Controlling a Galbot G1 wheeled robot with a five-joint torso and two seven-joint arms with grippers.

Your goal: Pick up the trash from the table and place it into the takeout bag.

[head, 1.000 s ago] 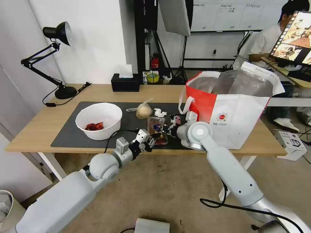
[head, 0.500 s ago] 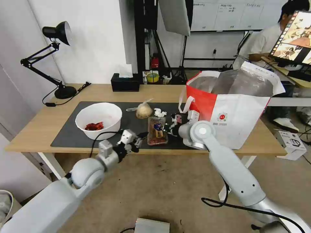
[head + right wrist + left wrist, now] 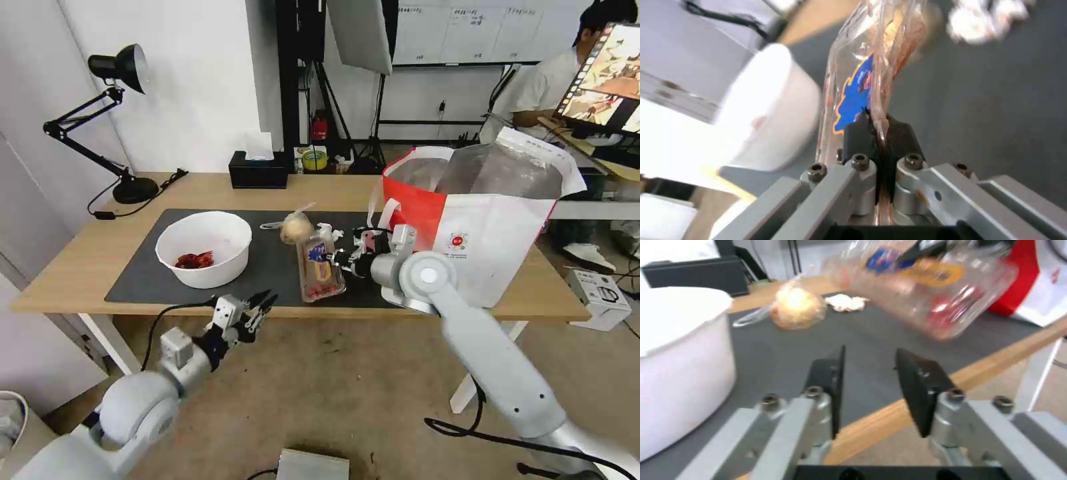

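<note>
Pinching the clear food box seemingly above the mat, right claw, left claw spread in front of the table edge.

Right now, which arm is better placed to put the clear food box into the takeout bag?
Right. The right gripper is shut on the clear food box, beside the takeout bag. The left gripper is open off the table's front edge.

Your head camera looks forward and down over the whole table. Each wrist camera peers close past its own fingers across the mat; both share the food box and bowl.
</note>
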